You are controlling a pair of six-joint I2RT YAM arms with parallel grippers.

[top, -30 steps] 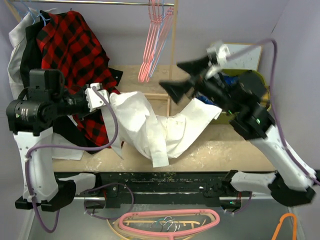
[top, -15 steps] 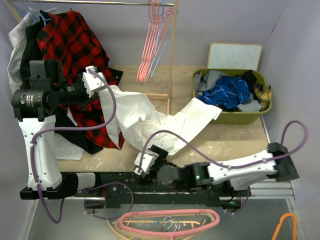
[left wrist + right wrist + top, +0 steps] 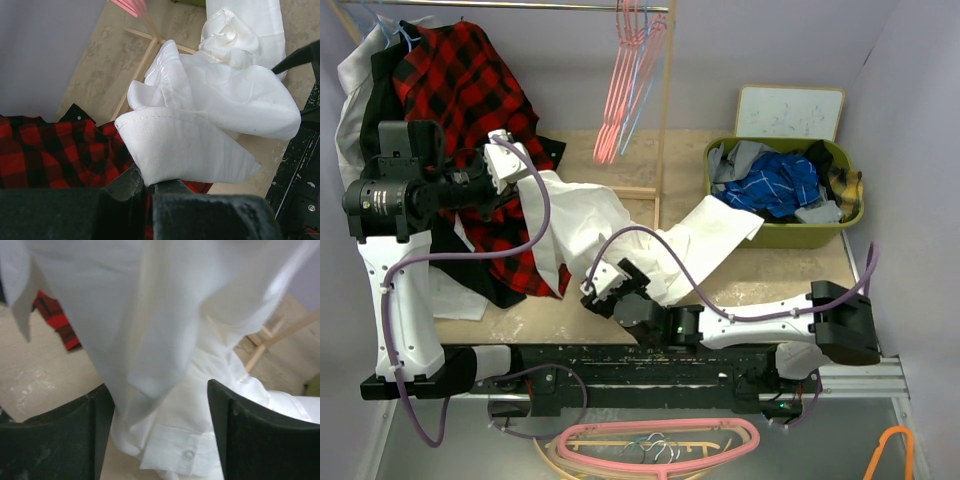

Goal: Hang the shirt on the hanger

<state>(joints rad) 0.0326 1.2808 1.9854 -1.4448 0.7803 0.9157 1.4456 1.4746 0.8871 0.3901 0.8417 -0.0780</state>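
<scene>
Left wrist shows my left gripper point(image 3: 150, 186) clamped on the shirt point(image 3: 215, 100) edge; my right gripper point(image 3: 159, 390) stands open, white cloth hanging between its fingers point(image 3: 245, 440).

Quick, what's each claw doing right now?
Left claw: closed, holding the shirt.
Right claw: open around shirt cloth, not clamped.

the shirt point(image 3: 215, 95) is soft matt cloth, the table point(image 3: 770, 275) rough wood.
</scene>
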